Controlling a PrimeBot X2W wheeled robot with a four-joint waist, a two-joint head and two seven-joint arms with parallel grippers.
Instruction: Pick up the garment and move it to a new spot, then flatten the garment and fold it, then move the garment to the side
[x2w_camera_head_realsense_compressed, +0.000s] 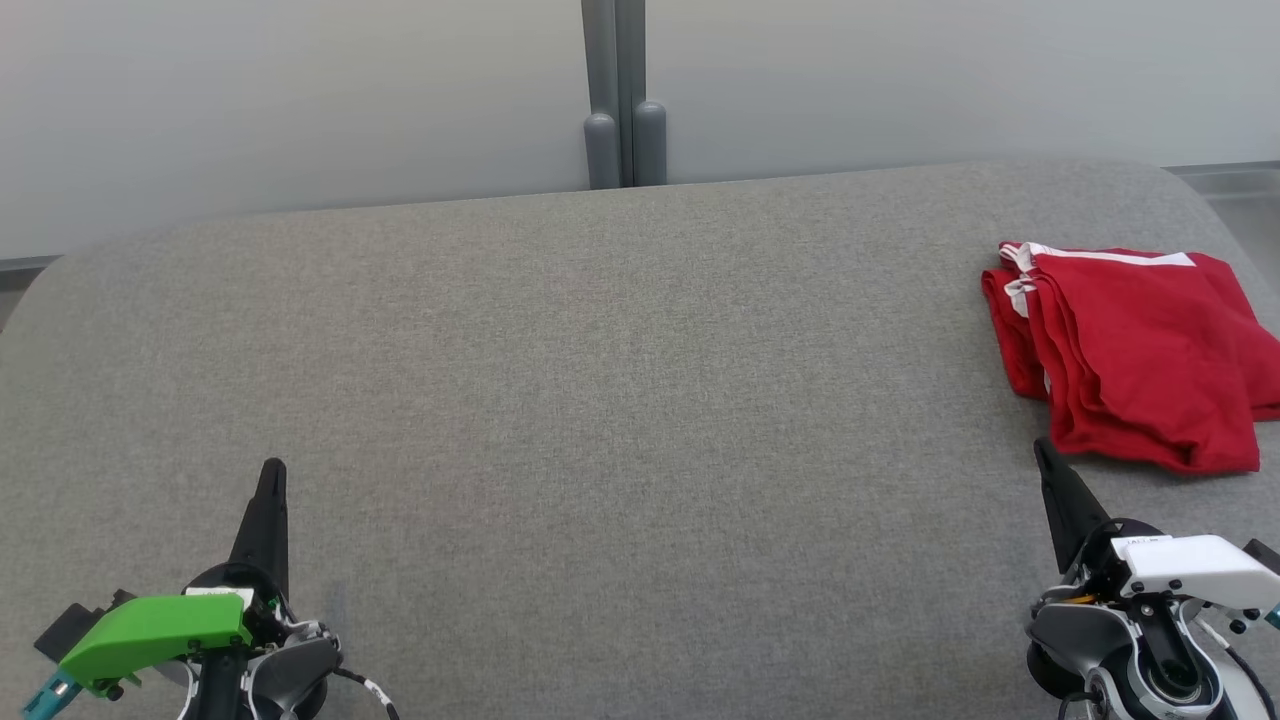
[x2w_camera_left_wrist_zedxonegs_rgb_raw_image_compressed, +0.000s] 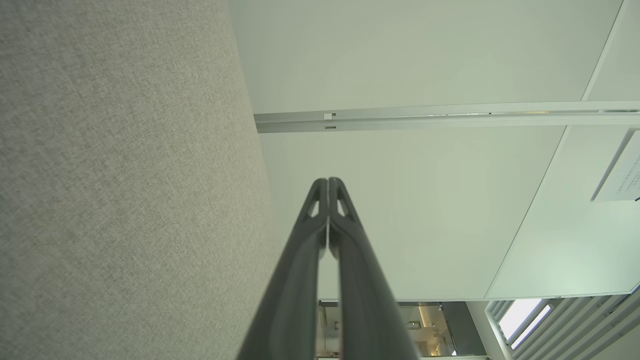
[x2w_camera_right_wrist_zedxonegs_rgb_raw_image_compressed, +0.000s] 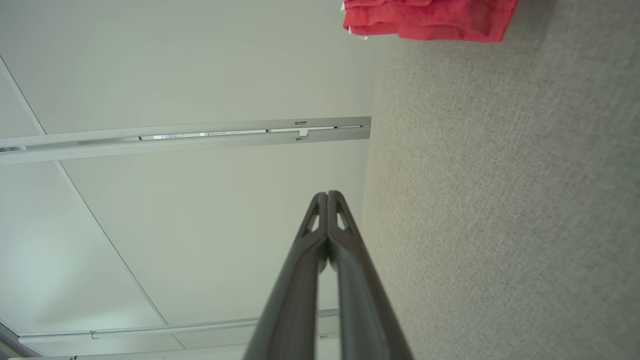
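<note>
The red garment (x2w_camera_head_realsense_compressed: 1140, 350), with white trim along its far edge, lies folded into a compact stack of several layers, the layered folds showing on its left side. It rests flat on the grey fabric tabletop (x2w_camera_head_realsense_compressed: 620, 400), at the right edge.

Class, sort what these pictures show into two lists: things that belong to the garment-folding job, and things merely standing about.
Belongs to the job:
red garment, lying folded at the right edge of the grey table
left gripper, shut
right gripper, shut

Merely there:
grey post behind the table
pale wall
paper notice on a wall
</note>
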